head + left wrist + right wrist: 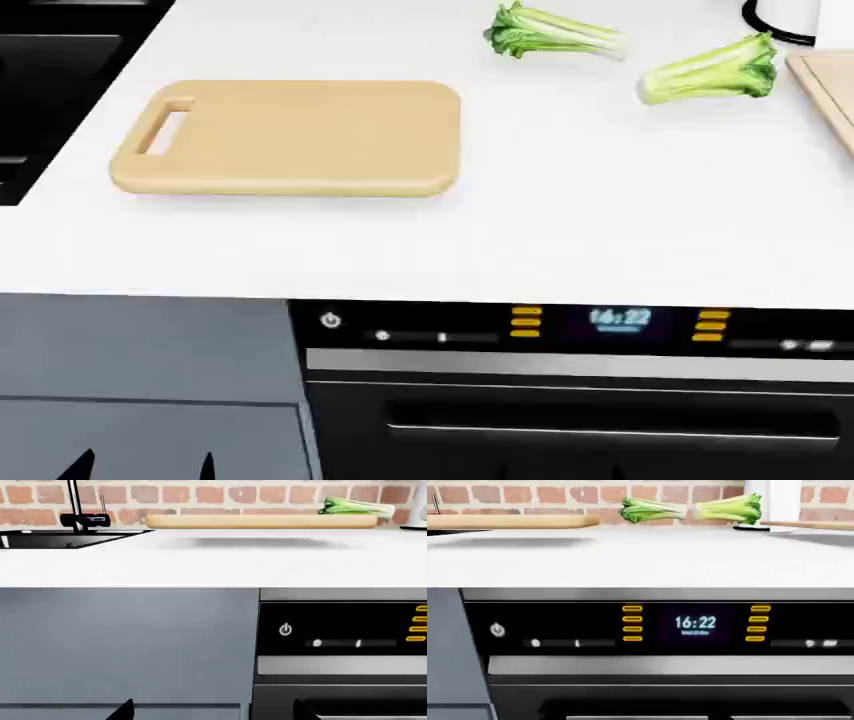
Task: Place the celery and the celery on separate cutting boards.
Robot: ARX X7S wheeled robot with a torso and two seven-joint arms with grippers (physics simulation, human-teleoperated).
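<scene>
- Jaws of neither arm can be judged: only dark tips are glimpsed at the lower edge of the left wrist view and the head view, so whether they are spread or pressed together cannot be told, and nothing is seen held.
- No part of the task is judged done. Both bunches are seen lying on the bare white table (561, 220), on no board.
- The whitish-stalked celery (550, 32) is laid near the back of the table, leafy top toward the tan cutting board (296, 138); the yellow-green celery (710, 70) is laid just beside it, apart from it, with its leaves toward the pale cutting board (830, 92).
- The tan cutting board, handle slot toward the sink (60, 539), is found well apart from both bunches and nothing is carried on it. Only an edge of the pale cutting board is shown at the right margin of the head view.
- Two grasps and two placements are left, one bunch to each board.
- Both arms are judged to be held low in front of the oven (694, 630), near table height, since both wrist views are level with the table edge and the brick wall is seen behind.
</scene>
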